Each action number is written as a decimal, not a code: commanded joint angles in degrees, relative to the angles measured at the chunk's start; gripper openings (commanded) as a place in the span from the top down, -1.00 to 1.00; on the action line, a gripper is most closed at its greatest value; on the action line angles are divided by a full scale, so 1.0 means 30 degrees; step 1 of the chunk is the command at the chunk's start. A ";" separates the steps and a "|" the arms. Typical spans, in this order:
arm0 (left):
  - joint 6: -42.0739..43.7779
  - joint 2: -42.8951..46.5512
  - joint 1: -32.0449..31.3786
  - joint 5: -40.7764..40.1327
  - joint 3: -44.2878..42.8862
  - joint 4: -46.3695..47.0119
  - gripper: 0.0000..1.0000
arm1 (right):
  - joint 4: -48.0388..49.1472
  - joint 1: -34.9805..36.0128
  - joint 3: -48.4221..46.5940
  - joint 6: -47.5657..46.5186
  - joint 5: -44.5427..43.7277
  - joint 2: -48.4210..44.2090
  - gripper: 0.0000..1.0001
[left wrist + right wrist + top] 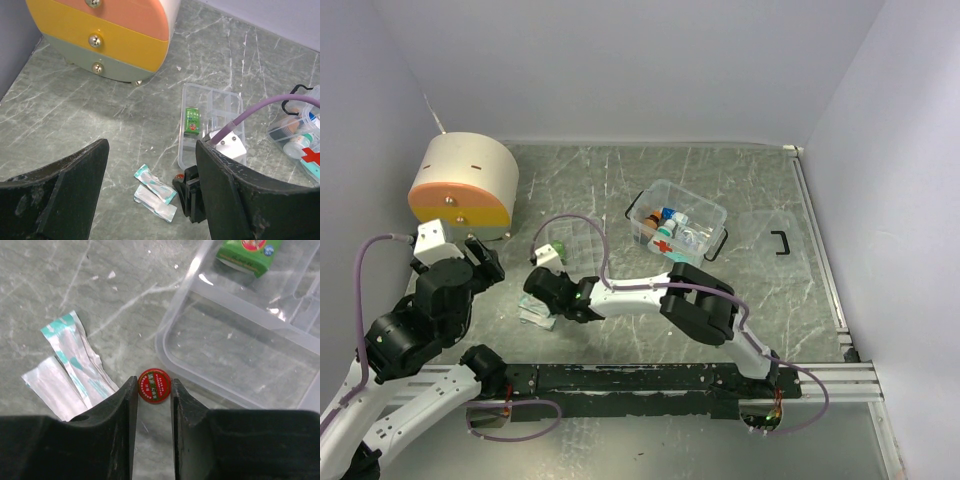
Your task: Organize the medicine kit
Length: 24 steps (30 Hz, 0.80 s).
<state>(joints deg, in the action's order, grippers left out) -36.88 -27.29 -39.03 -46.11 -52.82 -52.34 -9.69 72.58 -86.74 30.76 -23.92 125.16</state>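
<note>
- Black fingers of the right gripper (153, 390) fill the bottom of the right wrist view. The jaws are drawn narrow, and a small red tin (154, 385) sits on the table exactly between the tips. Both tips are at its rim, and they already pinch it.
- Two sachets (75, 365) lie just outside the finger on the picture's left. The clear tray (235, 360) begins just beyond the other finger. It has a green packet (247, 252) in a far cell, and its near cell is bare.
- In the left wrist view, the left gripper (151, 150) stands wide with nothing between its fingers. Ahead of the tips are the sachets, the right gripper and the tray. The drum (115, 40) is far ahead, and the kit box (300, 135) shows past the right-hand finger.
- From the top view, the kit box is well apart from both grippers. It is open and holds bottles and packs. A black handle (780, 243) lies beyond it, seemingly on the clear lid.
- Progress, as I judge it: partly done. The box is stocked and the tray holds one item, but the tin and sachets are unsorted and the kit is unclosed.
- Obstacles: the sachets and the tray wall crowd the fingers around the tin, so either could be nudged.
</note>
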 commanded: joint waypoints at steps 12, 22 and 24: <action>0.0149 -0.0570 0.0089 -0.0102 -0.0097 0.0243 -0.61 | -0.0579 0.0002 0.2628 -0.0029 -0.1575 -0.5485 0.56; 0.0199 -0.0725 0.0099 -0.0100 -0.0104 0.0253 -0.61 | -0.0692 -0.2054 0.3011 -0.0263 -0.2779 -0.5989 0.53; 0.0257 -0.0766 0.0093 0.0013 -0.0079 0.0290 -0.61 | -0.0480 -0.2800 0.3422 0.0128 -0.2487 -0.6068 0.53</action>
<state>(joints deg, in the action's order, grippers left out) -36.86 -29.06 -39.03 -46.06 -52.82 -52.27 -11.70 67.53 -78.37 30.15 -29.98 108.49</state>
